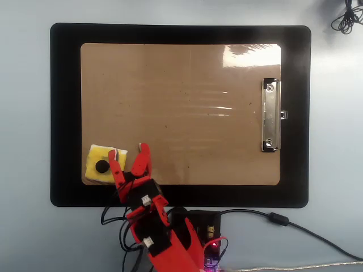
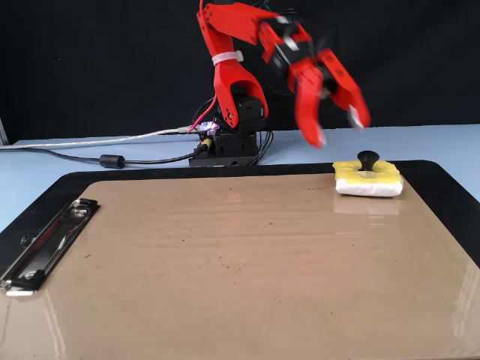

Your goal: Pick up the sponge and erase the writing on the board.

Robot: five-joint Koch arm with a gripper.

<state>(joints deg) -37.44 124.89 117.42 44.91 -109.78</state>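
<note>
The sponge, a small yellow square with a black round knob at its centre, lay flat on the board at the board's lower-left corner in the overhead view; in the fixed view it sat at the far right corner of the board, nearest the arm's base. Nothing gripped it. The board, a glossy brown clipboard, rested inside the borders of a larger black mat, with its silver metal clip on the right-hand side in the overhead view and at the left edge in the fixed view. Only scattered dark specks and glare showed on the brown surface; no legible writing could be made out in either view.

The gripper hung in the air above the board, raised well clear of the sponge and to its left in the fixed view, its image blurred. Its two red jaws stood spread apart, holding nothing. In the overhead view the gripper appeared just to the right of the sponge. The red arm rose from its base just beyond the far edge of the mat in the fixed view, with cables trailing across the pale table.
</note>
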